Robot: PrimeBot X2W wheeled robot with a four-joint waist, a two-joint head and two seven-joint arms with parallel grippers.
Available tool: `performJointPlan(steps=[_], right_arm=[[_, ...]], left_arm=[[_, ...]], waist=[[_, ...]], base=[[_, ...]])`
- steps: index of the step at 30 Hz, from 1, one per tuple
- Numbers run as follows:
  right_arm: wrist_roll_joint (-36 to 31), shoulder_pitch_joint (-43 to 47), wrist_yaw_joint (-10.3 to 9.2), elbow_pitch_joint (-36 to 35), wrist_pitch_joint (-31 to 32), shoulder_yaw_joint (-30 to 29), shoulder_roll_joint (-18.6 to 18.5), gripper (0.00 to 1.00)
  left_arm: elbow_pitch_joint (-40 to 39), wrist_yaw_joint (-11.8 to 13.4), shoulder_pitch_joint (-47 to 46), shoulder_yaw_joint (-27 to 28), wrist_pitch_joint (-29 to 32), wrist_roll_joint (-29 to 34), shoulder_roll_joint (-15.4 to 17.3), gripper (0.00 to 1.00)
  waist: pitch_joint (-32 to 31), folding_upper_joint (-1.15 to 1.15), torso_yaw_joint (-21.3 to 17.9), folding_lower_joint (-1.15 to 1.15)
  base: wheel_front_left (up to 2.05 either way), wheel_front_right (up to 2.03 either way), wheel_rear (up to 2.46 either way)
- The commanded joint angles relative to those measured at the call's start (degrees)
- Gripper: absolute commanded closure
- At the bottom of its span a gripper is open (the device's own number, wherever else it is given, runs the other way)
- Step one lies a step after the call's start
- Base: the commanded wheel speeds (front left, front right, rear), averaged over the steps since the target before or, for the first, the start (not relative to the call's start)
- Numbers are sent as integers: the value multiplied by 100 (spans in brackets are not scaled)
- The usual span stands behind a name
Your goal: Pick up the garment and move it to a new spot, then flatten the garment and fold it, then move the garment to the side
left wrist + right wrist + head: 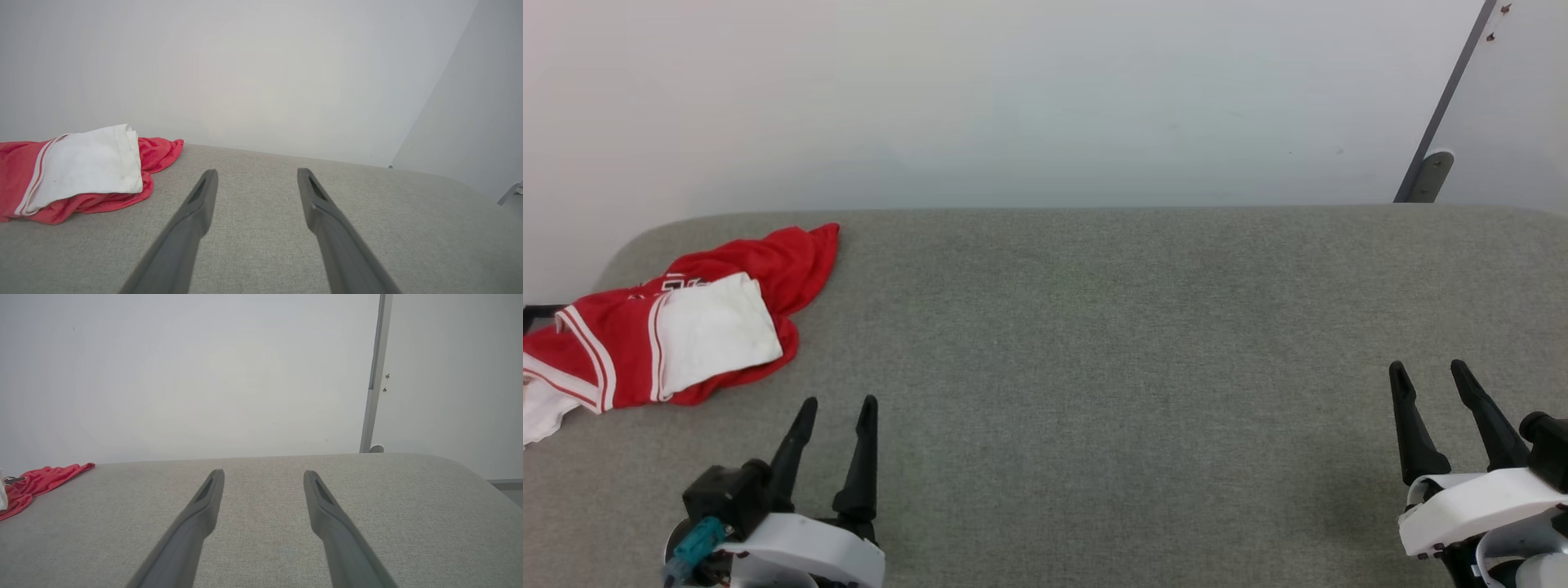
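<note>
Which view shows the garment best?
Head view: most of the garment lies crumpled at the left end of the table, with white sleeve and striped trim. The left wrist view gives a side look, cropped at the edge; the right wrist view catches a red corner.

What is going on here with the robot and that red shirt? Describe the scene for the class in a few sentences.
Nothing is being handled yet. The garment lies crumpled at the far left of the grey table, with a white sleeve on top. The left gripper sits just short of it, and the right gripper is far off on the other side. Both have their jaws open and empty. The pick-up has not begun.
</note>
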Motion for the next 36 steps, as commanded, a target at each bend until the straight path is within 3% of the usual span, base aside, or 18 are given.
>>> performJointPlan(steps=[1,16,36], right_arm=[[-29,-9,-6,-24,-15,-10,-13,0],[-16,-72,-6,-64,47,94,-41,0],[128,-401,-6,121,75,797,-172,0]], left_arm=[[-6,-13,-56,-5,-25,32,24,0],[35,85,-93,89,-12,-83,15,0],[121,322,-324,401,106,-353,188,0]], waist=[[1,0,5,0],[24,0,204,0],[-68,0,1639,0]], base=[[0,0,0],[0,0,0],[0,0,0]])
